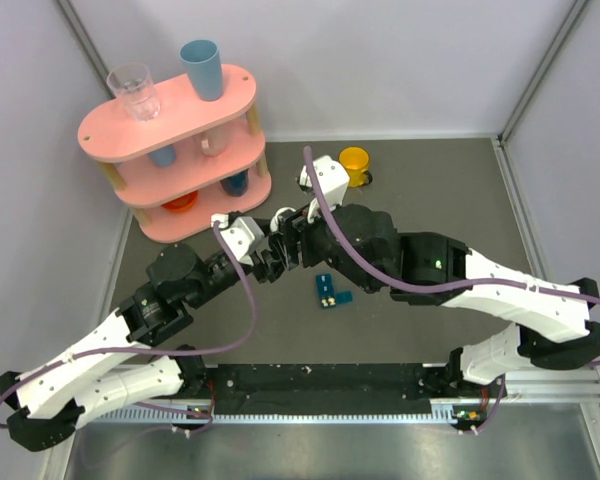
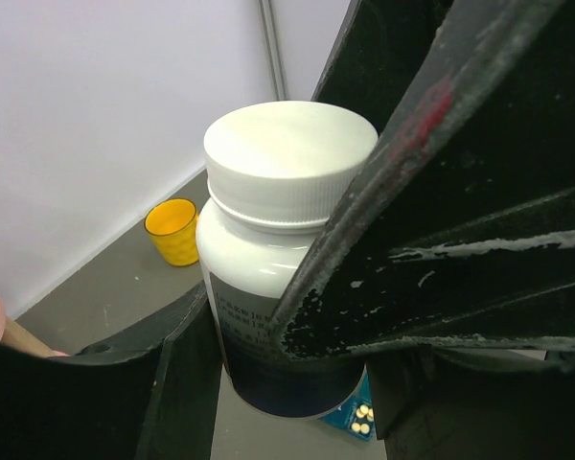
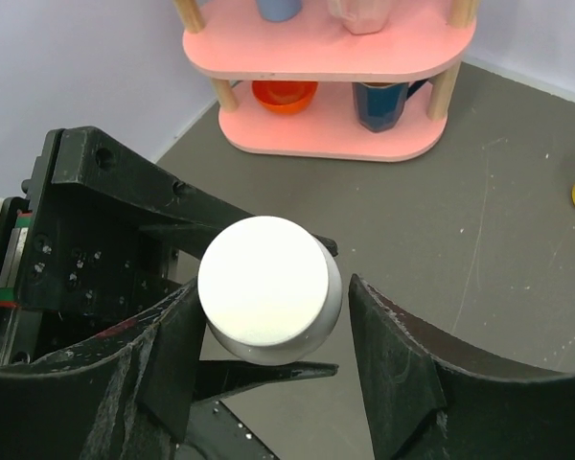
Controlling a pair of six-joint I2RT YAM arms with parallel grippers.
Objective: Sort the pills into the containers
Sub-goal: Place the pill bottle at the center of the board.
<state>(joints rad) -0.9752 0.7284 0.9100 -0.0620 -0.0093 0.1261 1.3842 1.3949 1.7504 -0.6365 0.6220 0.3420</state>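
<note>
White bottle [image 2: 268, 278], grasped by left gripper [image 2: 254, 335]; right gripper [image 3: 273, 292] unclenched astride cap [image 2: 287, 153]: uneven closing may wrench bottle loose onto pill box [image 1: 330, 292] below.

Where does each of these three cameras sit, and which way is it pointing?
Top external: fixed above and behind the bases, looking down at the table; left arm and right arm show.
Left wrist: on the left wrist, looking along its left fingers at the white bottle they grip, yellow cup beyond.
Right wrist: on the right wrist, looking down on the bottle's cap between the right fingers, pink shelf beyond.
Shared: both wrist views show the bottle and the cup.
</note>
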